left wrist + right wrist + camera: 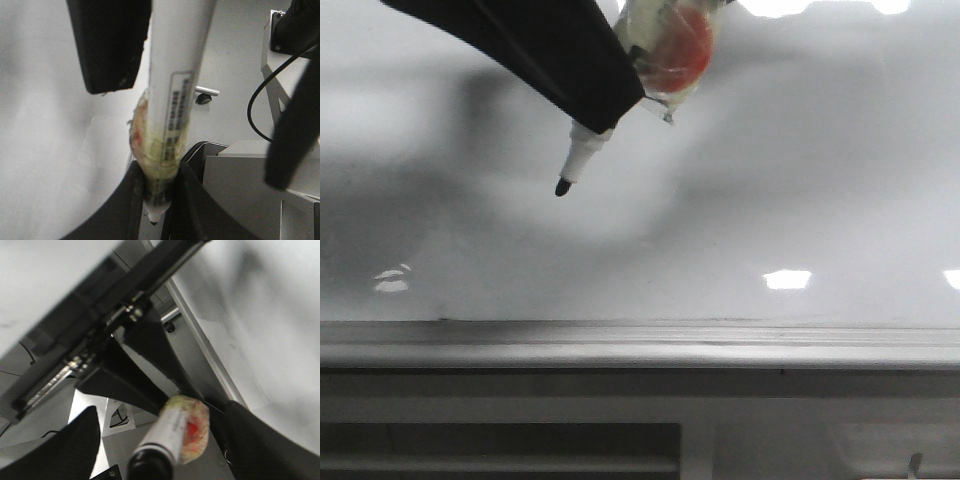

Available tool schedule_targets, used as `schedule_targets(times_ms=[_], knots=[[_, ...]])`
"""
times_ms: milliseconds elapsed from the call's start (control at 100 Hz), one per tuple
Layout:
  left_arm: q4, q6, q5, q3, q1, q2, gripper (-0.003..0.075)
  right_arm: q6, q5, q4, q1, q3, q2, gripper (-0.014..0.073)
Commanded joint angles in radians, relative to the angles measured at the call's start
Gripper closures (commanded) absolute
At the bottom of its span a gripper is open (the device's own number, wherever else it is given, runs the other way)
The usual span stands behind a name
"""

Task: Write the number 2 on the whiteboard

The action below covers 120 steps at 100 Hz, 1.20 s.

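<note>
Your left gripper (155, 197), clamped on the light, stiff marker (582, 155), hovers over the glossy, slippery whiteboard (800, 180); right claw's state unclear.

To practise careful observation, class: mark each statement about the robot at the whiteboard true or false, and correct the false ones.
1. The left gripper holds the marker. True.
2. A number 2 is already drawn on the whiteboard. False: the front view shows no drawn line on it, only light reflections.
3. The marker's tip is capped. False: the black tip is bare.
4. A wrap of tape with a red patch sits around the marker's barrel. True.
5. The right gripper is clamped shut. False: its fingers stand wide apart.
</note>
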Motion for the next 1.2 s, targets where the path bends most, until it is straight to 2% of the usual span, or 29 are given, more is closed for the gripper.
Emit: schedule_targets(times_ms=[0,100,340,440,490,580,680,710,750,800,909,999,1069,1109,1119,1169,1189], knots=[[-0.018,-0.011,-0.019,-0.039,-0.007,-0.022,0.0741,-0.030,-0.017,0.048,0.002,-0.035,-0.020,0.0168],[-0.007,-0.011,-0.019,-0.039,-0.007,-0.022,0.0741,-0.034,-0.017,0.048,0.002,-0.035,-0.020,0.0295],[-0.007,-0.003,-0.054,-0.039,-0.007,-0.022,0.0740,-0.046,-0.018,0.048,0.002,-0.035,-0.004,0.0670],[-0.007,-0.003,-0.055,-0.045,-0.007,-0.022,0.0736,-0.048,-0.022,0.049,0.002,-0.035,-0.004,0.0663],[-0.004,-0.003,-0.045,-0.052,-0.007,-0.022,0.0707,-0.050,-0.017,0.049,0.002,-0.035,-0.004,0.0663],[-0.004,-0.003,-0.032,-0.079,-0.007,-0.022,0.0556,-0.061,-0.027,0.049,0.002,-0.035,-0.004,0.0657],[-0.007,-0.007,-0.023,-0.112,0.002,-0.029,0.0262,-0.061,-0.058,0.049,0.002,-0.035,-0.016,0.0657],[-0.007,-0.013,-0.023,-0.121,0.008,-0.034,0.0197,-0.061,-0.068,0.049,0.002,-0.035,-0.023,0.0657],[-0.007,-0.028,-0.023,-0.131,0.019,-0.042,0.0133,-0.061,-0.082,0.045,0.002,-0.030,-0.039,0.0657],[-0.007,-0.040,-0.020,-0.138,0.037,-0.061,0.0106,-0.061,-0.114,0.040,0.002,-0.017,-0.071,0.0657],[-0.009,-0.059,-0.017,-0.138,0.089,-0.111,0.0156,-0.059,-0.222,0.029,0.002,0.049,-0.163,0.0657],[-0.033,-0.076,-0.023,-0.134,0.145,-0.161,0.0260,-0.059,-0.343,0.025,0.002,0.143,-0.266,0.0657],[-0.070,-0.099,-0.046,-0.120,0.190,-0.203,0.0398,-0.059,-0.442,0.025,0.002,0.228,-0.353,0.0657],[-0.088,-0.104,-0.071,-0.103,0.215,-0.234,0.0520,-0.059,-0.519,0.025,0.002,0.280,-0.406,0.0657],[-0.091,-0.104,-0.075,-0.100,0.218,-0.238,0.0520,-0.059,-0.519,0.025,0.002,0.288,-0.415,0.0657],[-0.110,-0.104,-0.119,-0.069,0.244,-0.270,0.0675,-0.059,-0.601,0.025,0.002,0.347,-0.472,0.0657],[-0.117,-0.104,-0.141,-0.053,0.254,-0.284,0.0714,-0.059,-0.635,0.027,0.002,0.370,-0.495,0.0657]])
